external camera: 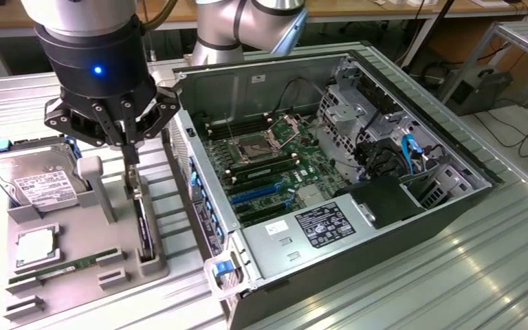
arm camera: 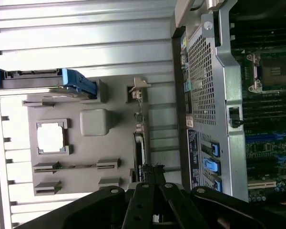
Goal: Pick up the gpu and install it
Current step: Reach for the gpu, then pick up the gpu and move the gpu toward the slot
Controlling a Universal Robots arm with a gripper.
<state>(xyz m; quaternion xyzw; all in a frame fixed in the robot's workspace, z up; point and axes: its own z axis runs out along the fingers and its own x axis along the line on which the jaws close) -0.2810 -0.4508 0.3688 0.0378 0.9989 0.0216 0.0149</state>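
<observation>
gpu (external camera: pixel 143 227) on edge in gray tray (external camera: pixel 90 265) | gripper (external camera: pixel 133 157) just above, grip: empty | hard drive (external camera: pixel 36 182) label unreadable

The gripper (external camera: pixel 132 157) hangs tip-down over the grey parts tray (external camera: pixel 85 230), just above the gpu (external camera: pixel 142 223) — a black card standing on edge in a slot along the tray's side nearest the case. Further to the exterior view's left, the tray carries a hard drive (external camera: pixel 35 182) (white label up), a processor (external camera: pixel 36 246) and a green memory stick (external camera: pixel 62 268). The open computer case (external camera: pixel 236 86) lies beside the tray — motherboard (external camera: pixel 273 172) exposed.
</observation>
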